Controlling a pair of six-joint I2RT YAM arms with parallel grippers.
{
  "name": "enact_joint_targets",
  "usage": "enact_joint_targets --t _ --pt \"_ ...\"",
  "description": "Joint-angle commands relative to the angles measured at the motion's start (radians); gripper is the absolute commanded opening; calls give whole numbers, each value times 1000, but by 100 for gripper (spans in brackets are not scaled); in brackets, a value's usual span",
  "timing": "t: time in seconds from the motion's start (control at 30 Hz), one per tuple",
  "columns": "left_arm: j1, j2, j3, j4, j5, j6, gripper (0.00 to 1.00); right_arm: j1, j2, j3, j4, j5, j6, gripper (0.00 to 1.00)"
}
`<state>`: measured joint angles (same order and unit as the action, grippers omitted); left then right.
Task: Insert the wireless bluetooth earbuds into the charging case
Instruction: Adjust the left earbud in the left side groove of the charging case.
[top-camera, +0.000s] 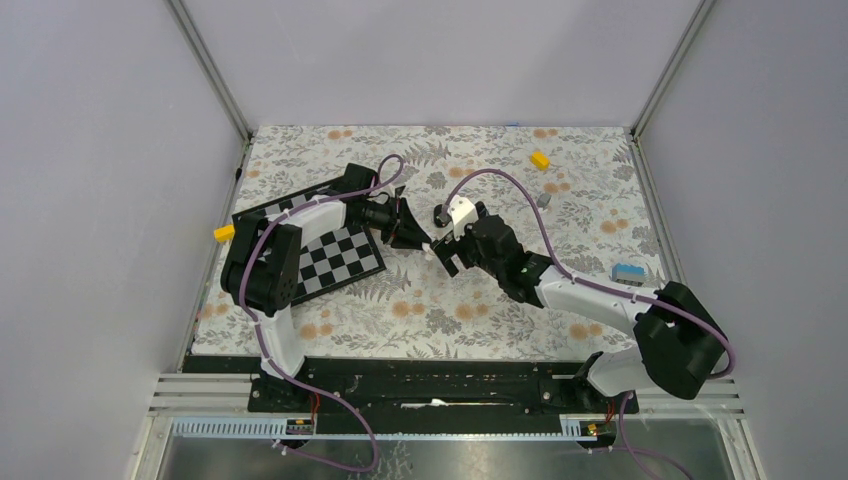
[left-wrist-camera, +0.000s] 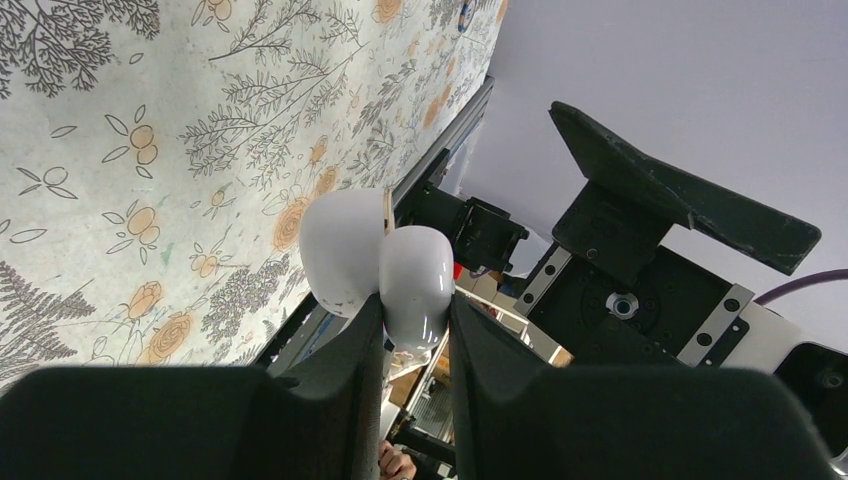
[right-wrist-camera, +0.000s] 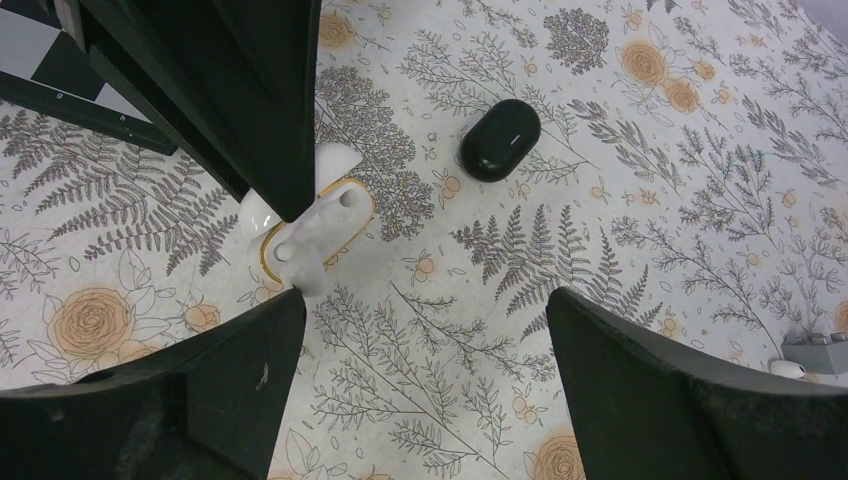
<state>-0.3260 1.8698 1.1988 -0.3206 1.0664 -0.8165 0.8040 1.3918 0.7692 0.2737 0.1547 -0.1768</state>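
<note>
My left gripper (top-camera: 418, 240) is shut on the white charging case (left-wrist-camera: 415, 285), with its lid (left-wrist-camera: 340, 250) hinged open, and holds it well above the mat. In the right wrist view the open case (right-wrist-camera: 305, 228) shows a gold rim and white wells, with the left fingers (right-wrist-camera: 250, 90) over it. I cannot tell whether earbuds sit in it. My right gripper (right-wrist-camera: 425, 300) is open and empty just right of the case, also seen in the top view (top-camera: 448, 258). A small white piece (right-wrist-camera: 787, 368), maybe an earbud, lies by a grey block (right-wrist-camera: 815, 345).
A black oval object (right-wrist-camera: 500, 140) lies on the floral mat just beyond the case, also in the top view (top-camera: 440, 213). A checkerboard (top-camera: 335, 255) lies at the left. Yellow blocks (top-camera: 540, 160) (top-camera: 224, 232) and a blue-grey item (top-camera: 628, 272) lie around the mat.
</note>
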Motion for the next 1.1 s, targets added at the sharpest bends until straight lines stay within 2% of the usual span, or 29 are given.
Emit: enact_joint_targets --t 0.0,0.37,0.67,0.8,1.07 --pt "2 -34 42 13 31 6 0 -18 17 35 53 15 -16 96" --pt "2 -39 44 14 32 4 0 -25 35 37 73 6 -9 96" --pt "4 -39 47 14 33 7 0 -50 -20 -5 90 43 15 96" --pt "3 -41 45 14 36 8 0 -56 -49 -17 119 26 23 96" --pt "4 -49 45 14 32 4 0 -56 -3 18 106 -40 29 94"
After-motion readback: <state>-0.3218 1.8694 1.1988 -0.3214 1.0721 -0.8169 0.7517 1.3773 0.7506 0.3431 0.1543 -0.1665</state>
